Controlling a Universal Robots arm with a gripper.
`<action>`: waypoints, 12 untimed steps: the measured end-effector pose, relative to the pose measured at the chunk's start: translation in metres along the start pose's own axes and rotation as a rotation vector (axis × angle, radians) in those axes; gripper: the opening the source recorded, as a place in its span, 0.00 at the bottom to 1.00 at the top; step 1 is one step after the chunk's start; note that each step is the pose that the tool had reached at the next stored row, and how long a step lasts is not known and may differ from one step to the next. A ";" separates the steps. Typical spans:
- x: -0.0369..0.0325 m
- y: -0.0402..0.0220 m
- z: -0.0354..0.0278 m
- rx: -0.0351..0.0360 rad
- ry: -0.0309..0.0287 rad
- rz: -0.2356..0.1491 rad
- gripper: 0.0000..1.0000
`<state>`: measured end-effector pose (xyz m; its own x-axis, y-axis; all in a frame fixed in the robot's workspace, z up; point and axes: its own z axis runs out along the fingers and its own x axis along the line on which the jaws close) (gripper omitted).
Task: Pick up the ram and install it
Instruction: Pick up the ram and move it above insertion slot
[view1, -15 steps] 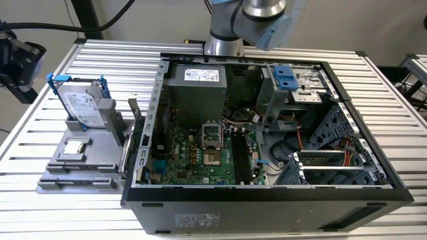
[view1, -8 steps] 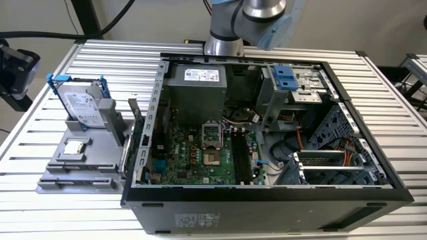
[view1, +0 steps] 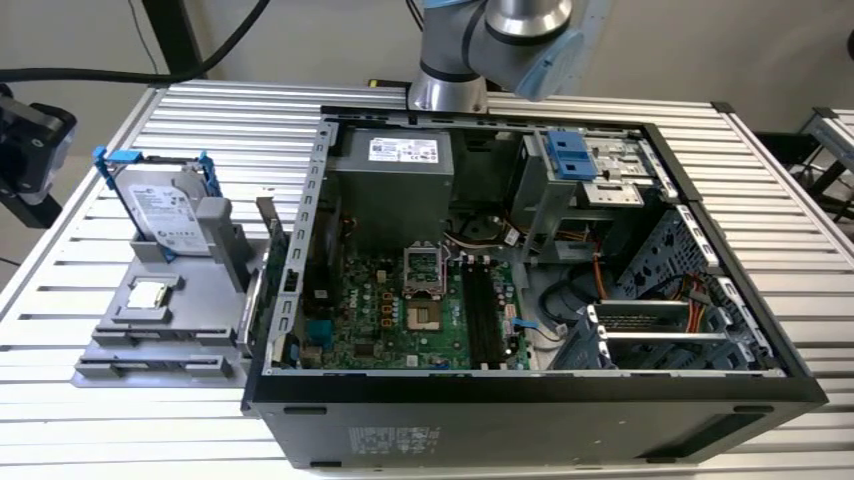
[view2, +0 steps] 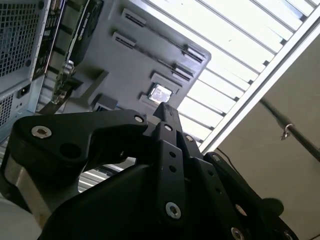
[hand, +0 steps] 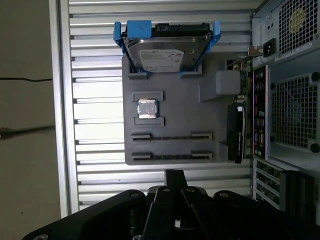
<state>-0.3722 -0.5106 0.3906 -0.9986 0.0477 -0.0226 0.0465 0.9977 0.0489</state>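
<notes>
Entry: we are logging the ram (hand: 172, 156) as not yet picked up. In the first wrist view it is sitting on edge in a slot of the grey parts tray (hand: 215, 107), a thin dark strip seen from above. A second similar strip (hand: 172, 136) is sitting in the neighbouring slot.

The gripper (hand: 173, 174) is hovering near the tray's edge on the ram's side, apart from the ram. In both wrist views its fingers are looking pressed together at the tip, with nothing between them.

On the same tray we are noting the hard drive (hand: 165, 55) in its blue bracket and the CPU chip (hand: 147, 108).

In the exterior view the computer case (view1: 534, 395) is lying open. The long black memory slots (view1: 483, 318) on the motherboard (view1: 387, 310) are looking empty.

We are judging the task to be at its start: grasp, carry and seating are all outstanding.
</notes>
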 end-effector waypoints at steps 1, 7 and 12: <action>0.0000 -0.0001 0.0000 0.0000 0.0000 0.000 0.00; 0.0000 -0.0005 0.0000 0.0000 0.0000 0.000 0.00; 0.0000 -0.0005 0.0000 -0.0003 0.0007 -0.013 0.00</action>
<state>-0.3722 -0.5111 0.3906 -0.9992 0.0343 -0.0226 0.0332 0.9983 0.0488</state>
